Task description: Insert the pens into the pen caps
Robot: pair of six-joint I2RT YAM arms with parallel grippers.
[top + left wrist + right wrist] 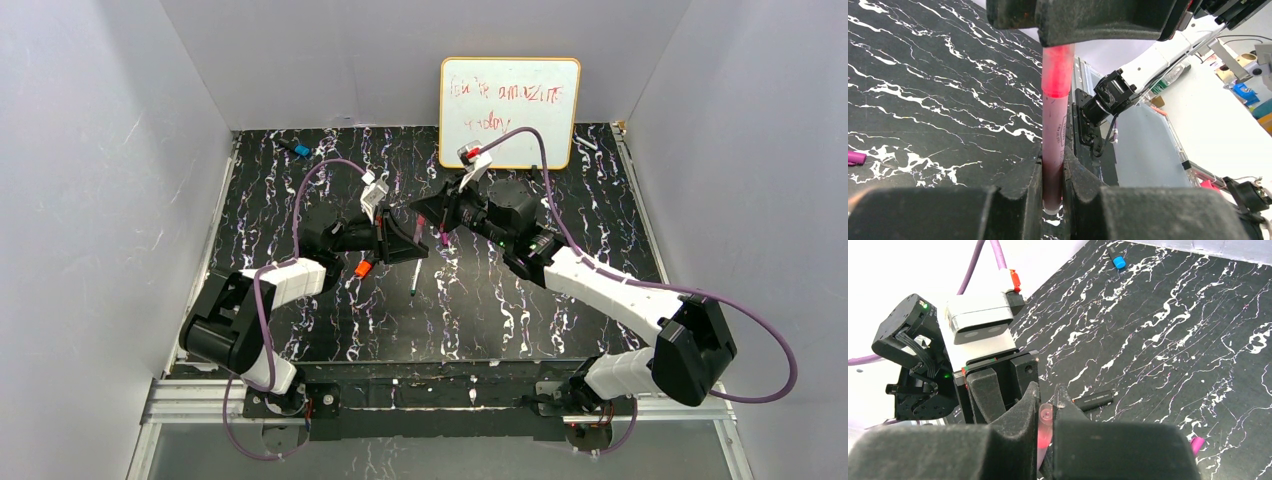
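currently the capping of one pen is in hand, judged from how the two arms meet above the bench (560,290). the left end effector (1052,172) is pressed together on the lower body of a pale pink pen (1053,130), which is held clear of the bench and runs straight out past its fingertips. at the far end of that pen a bright pink cap (1057,70) is seen, and it is pinched by the right end effector (1048,396), whose fingers are closed tight on the cap's round end. whether the cap is fully seated cannot be told.

the next move, it is judged, calls for a short push of the two end effectors toward each other along the pen's axis, with no tilt allowed, after which one grip can be let go.

a thin pen (415,278) lies on the bench just below the left end effector, and a black marker with an orange cap (1093,401) lies just beyond the right end effector's fingertips; the thin pen is judged to be not yet paired.
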